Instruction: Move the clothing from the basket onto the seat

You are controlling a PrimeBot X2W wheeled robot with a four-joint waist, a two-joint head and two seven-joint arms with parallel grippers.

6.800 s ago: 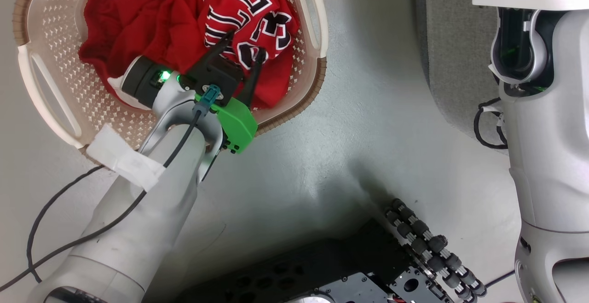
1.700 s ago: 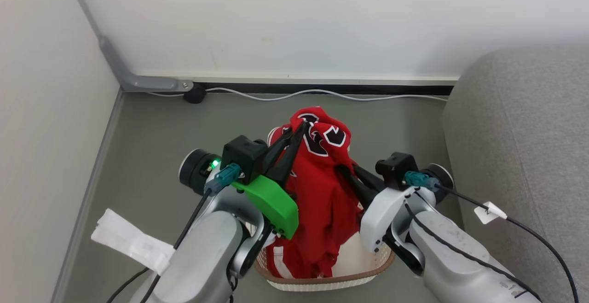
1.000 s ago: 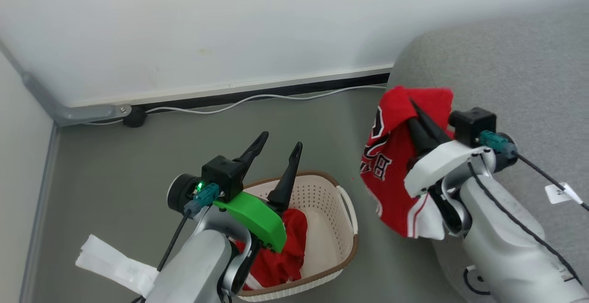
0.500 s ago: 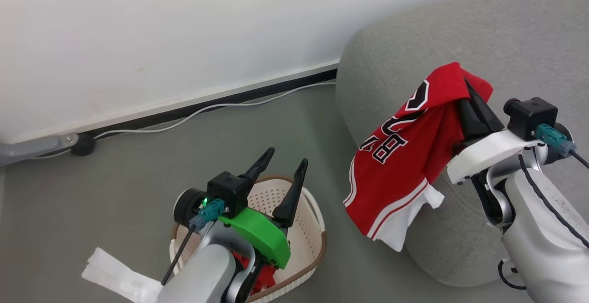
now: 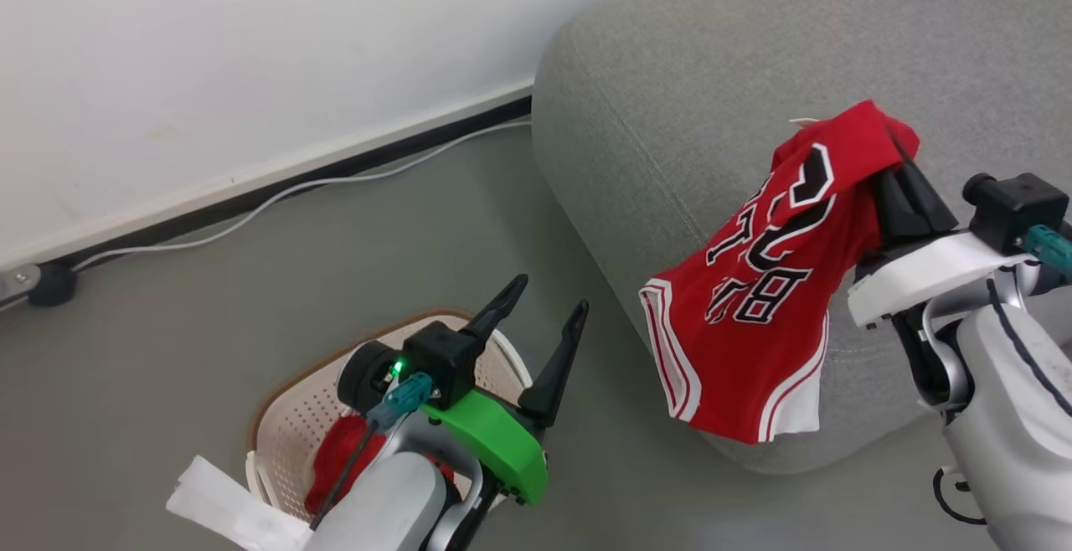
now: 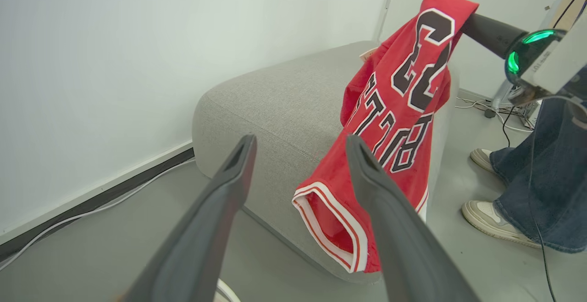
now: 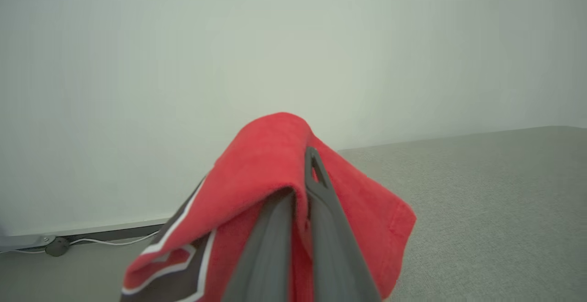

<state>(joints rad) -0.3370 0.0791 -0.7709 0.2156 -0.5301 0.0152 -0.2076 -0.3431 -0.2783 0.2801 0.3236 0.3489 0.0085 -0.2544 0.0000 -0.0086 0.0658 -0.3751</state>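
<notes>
A: We found the right gripper (image 5: 903, 167) clamped shut on one jersey (image 5: 754, 283), fingertips buried in cloth, at the seat's (image 5: 670, 74) edge.
B: We counted one more red garment (image 5: 335, 459), partly hidden, in the basket (image 5: 285, 417); the left gripper (image 5: 550, 293) gaped wide, empty.

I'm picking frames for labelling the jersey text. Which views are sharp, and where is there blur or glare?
Head view: evenly lit, jersey lettering crisp, no glare. Left wrist view: lettering sharp too, near jaws soft, green light blooms at the right edge. Right wrist view: the jersey and jaws at the lens are blurred; sofa weave is sharper.
</notes>
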